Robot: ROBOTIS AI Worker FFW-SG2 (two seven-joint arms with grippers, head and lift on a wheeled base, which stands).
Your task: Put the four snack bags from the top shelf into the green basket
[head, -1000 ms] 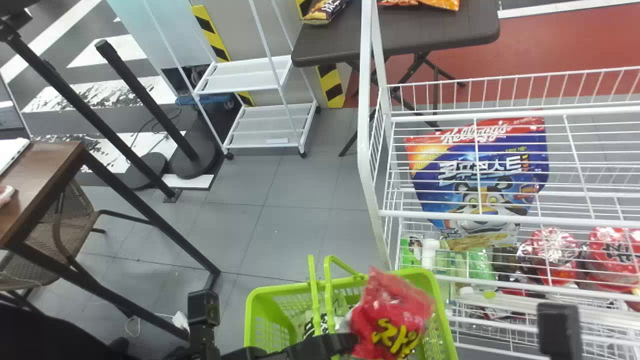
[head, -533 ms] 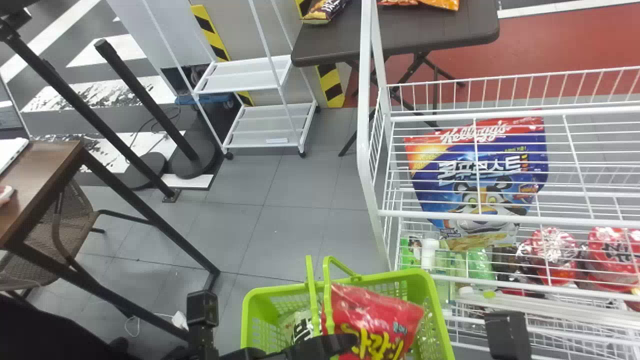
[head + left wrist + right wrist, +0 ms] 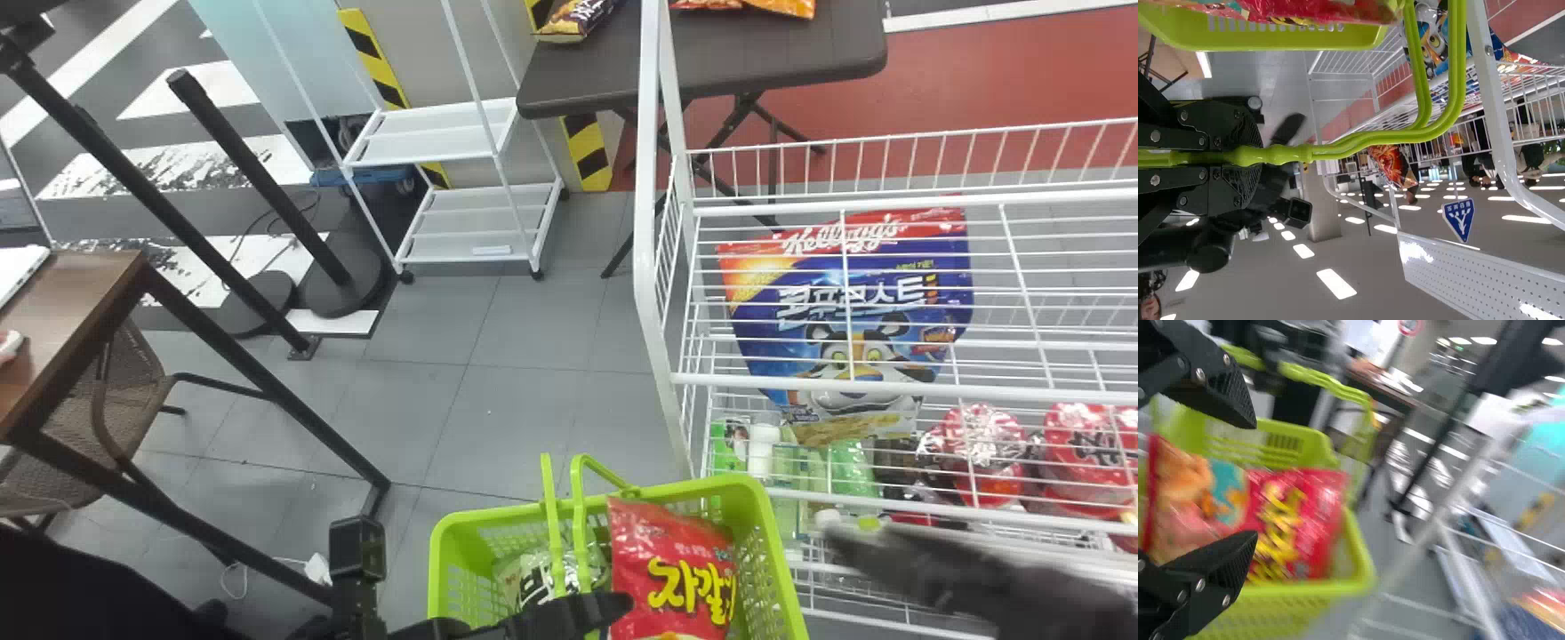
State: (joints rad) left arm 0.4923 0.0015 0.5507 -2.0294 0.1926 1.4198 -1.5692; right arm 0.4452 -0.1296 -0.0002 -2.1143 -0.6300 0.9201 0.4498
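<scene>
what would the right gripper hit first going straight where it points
Probably the red snack bag in the green basket, or the basket's rim; depth along that line is unclear.

smooth plastic on the green basket (image 3: 498, 514), and there's a glossy, creased film on the red snack bag (image 3: 645, 542)! white-coated metal wire on the rack (image 3: 978, 391), matt floor (image 3: 533, 409).

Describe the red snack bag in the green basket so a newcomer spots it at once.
Find the white wire rack; left of its lower shelves, at the head view's bottom edge, is the green basket. The red snack bag sits in it, right of the raised handles. Big yellow lettering sets it apart from the paler bag with dark lettering beside it.
</scene>
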